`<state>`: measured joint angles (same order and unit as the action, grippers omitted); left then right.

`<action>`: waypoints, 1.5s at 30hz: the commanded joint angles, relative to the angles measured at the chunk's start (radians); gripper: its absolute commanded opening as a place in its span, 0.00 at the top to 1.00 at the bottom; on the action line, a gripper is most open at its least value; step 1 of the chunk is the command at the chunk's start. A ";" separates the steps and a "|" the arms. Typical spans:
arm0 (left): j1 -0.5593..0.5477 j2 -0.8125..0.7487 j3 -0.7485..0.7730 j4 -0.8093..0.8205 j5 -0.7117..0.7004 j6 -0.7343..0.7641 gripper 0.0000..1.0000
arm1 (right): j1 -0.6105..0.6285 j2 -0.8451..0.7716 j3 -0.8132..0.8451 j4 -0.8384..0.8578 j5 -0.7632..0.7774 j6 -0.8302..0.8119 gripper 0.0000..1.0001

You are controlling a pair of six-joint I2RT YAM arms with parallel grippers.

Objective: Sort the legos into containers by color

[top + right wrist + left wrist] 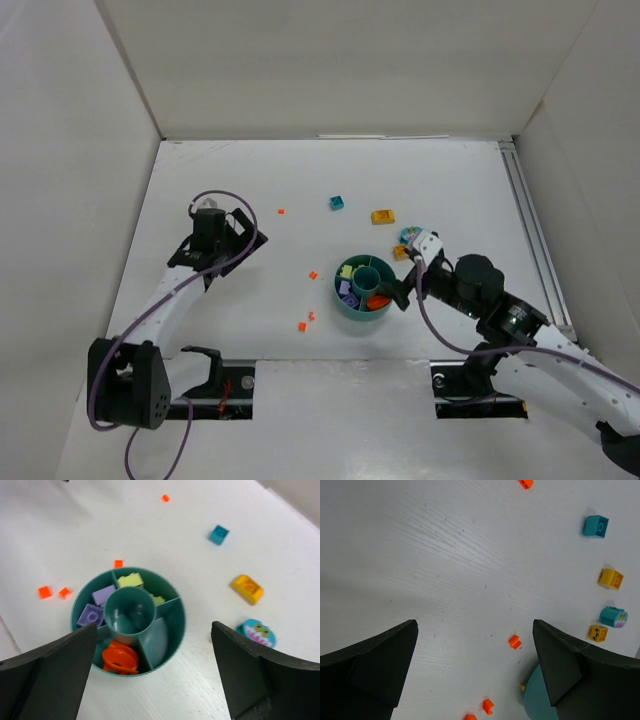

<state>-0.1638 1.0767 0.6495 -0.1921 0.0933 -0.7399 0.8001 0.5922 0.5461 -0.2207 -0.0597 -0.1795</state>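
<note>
A small round teal dish sits on the white table, right of centre and close in front of the right arm; it has a centre well ringed by wedge-shaped sections. Two purple bricks lie in one wedge; two lime green bricks lie in the neighbouring wedge on the far side; an orange piece fills a near wedge; the wedge beside it shows only bare teal floor.

The right gripper hangs just above the dish, its jaws spread wide to either side of it and grasping nothing. The left gripper is likewise released, jaws wide apart over bare table well to the left of the dish, with nothing between them.

Loose legos lie beyond and beside the dish: a teal brick stands farthest back; a yellow-orange brick lies to its right and a little nearer; a teal piece with a printed face lies near the dish's right side; a small yellow brick sits just beside that piece. Four tiny orange bits are scattered on the left of the dish: one far back and well apart, one near the dish's rim, and a pair close together nearer the arms.
</note>
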 commanded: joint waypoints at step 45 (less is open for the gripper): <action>-0.184 1.042 0.981 -0.276 -0.311 0.089 0.65 | -0.592 0.425 0.333 -0.266 0.247 -0.049 0.07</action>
<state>-0.3489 2.1109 1.5898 -0.4454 -0.1940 -0.6579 0.2199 1.0397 0.8635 -0.5362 0.2104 -0.2214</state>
